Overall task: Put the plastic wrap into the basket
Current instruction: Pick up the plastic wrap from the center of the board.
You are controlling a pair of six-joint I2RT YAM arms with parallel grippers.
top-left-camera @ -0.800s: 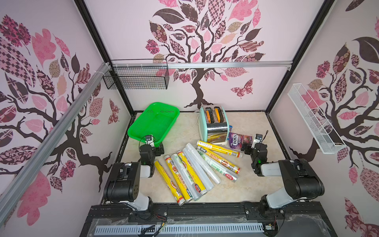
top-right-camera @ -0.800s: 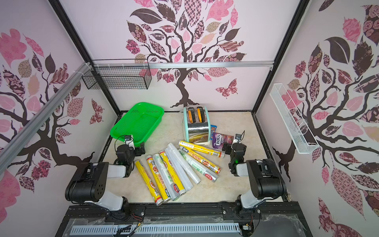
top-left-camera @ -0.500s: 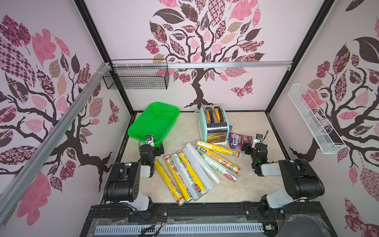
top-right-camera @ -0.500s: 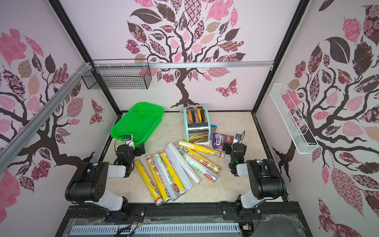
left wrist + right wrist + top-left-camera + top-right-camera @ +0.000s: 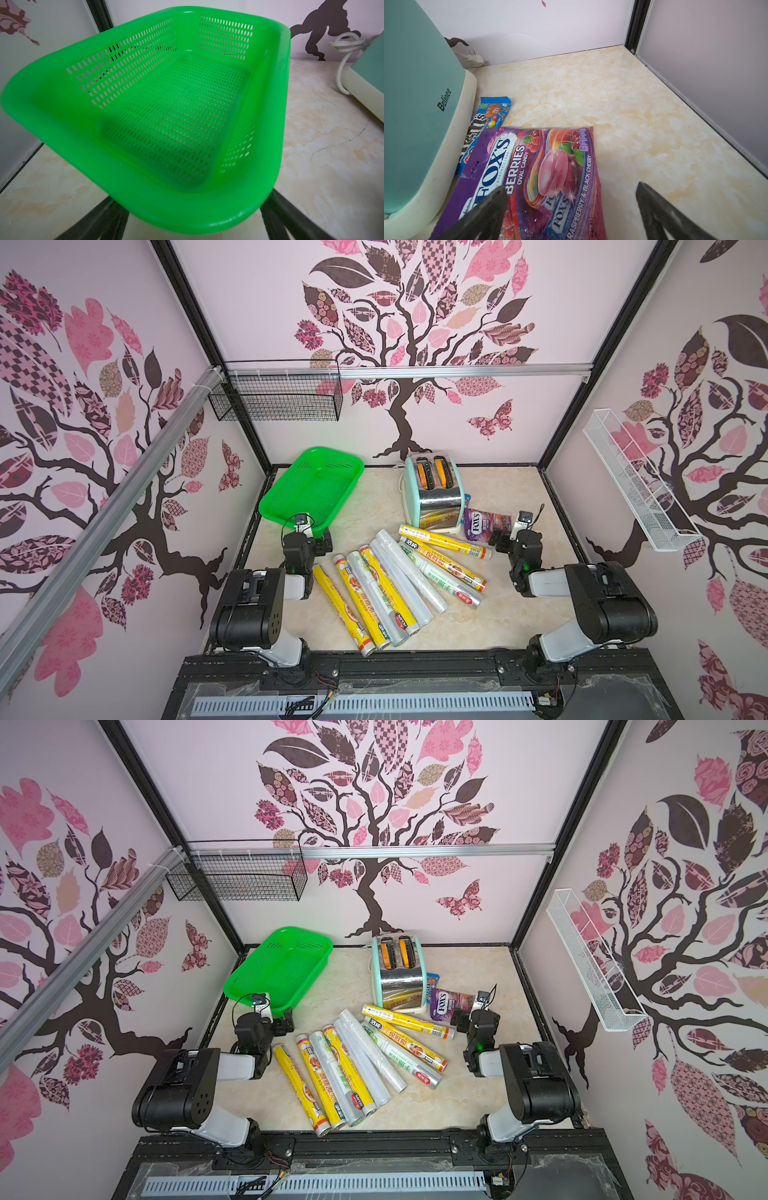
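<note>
Beige marbled tabletop point(image 5: 503, 497) inside a walled booth. At far left, a bright green perforated plastic basket point(image 5: 330, 450), empty, long axis running near-left to far-right. Mint-and-chrome toaster point(image 5: 434, 493) at far centre. No roll is in yet, so the task looks unstarted.

About eight plastic wrap rolls point(image 5: 409, 572), long thin cylinders in yellow, clear and silvery, lie flat near centre between the two arms, fanned out. The left batch runs far-left to near-right. The right batch runs closer to left-right.

The left pincer point(image 5: 323, 542) has its jaws wide and holds nothing. It points far, at the basket's near corner; contact there is unclear. The rolls lie to its near right. The leftmost yellow roll point(image 5: 340, 610) has its far end just beside this wrist.

The right pincer point(image 5: 498, 540) is also wide and empty, with one finger over the purple FOX'S candy bag point(image 5: 482, 524). The rolls lie to its left, and the farthest yellow roll point(image 5: 444, 541) ends near it.

The left arm is probably better placed, being nearer both the basket and the left batch. It would need to close across a roll's axis, then lay the roll along the basket.
</note>
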